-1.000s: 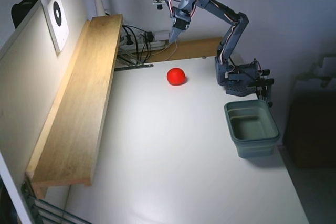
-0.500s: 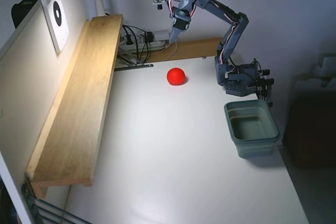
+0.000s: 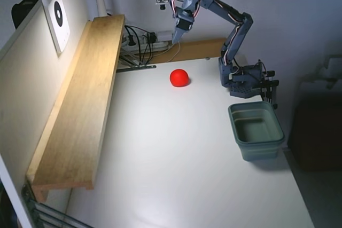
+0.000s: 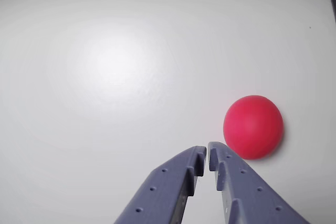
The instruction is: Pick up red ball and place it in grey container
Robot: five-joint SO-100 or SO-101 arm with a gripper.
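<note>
The red ball (image 3: 179,77) rests on the white table near its far edge; in the wrist view the red ball (image 4: 253,126) lies at the right, just beyond the fingertips. My gripper (image 3: 175,39) hangs high above the table, behind and slightly left of the ball in the fixed view. In the wrist view my gripper (image 4: 207,152) is shut, its blue-grey tips nearly touching with nothing between them. The grey container (image 3: 256,130) stands empty at the table's right edge, in front of the arm's base.
A long wooden shelf (image 3: 80,105) runs along the left side of the table (image 3: 176,164). Cables and a power strip (image 3: 144,41) lie at the back behind the ball. The arm's base (image 3: 246,81) is clamped at the back right.
</note>
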